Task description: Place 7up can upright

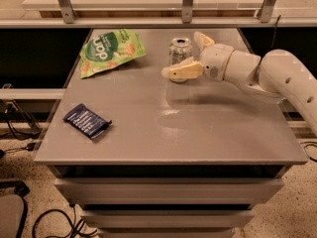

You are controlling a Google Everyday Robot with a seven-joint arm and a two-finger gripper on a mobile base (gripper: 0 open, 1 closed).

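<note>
The 7up can (179, 48), silver with a shiny top, stands upright on the grey table (198, 128) at the back middle. My gripper (182, 54) reaches in from the right at the can's height. It is open. The near finger (181, 72) crosses in front of the can's lower part. The far finger (203, 39) sticks up behind and to the right of the can. The can stands between the spread fingers, and I cannot tell whether the near finger touches it.
A green snack bag (110, 50) lies at the back left of the table. A flat dark blue packet (86, 121) lies near the left front edge. A railing with metal posts (187, 1) runs behind the table. Cables lie on the floor at the left.
</note>
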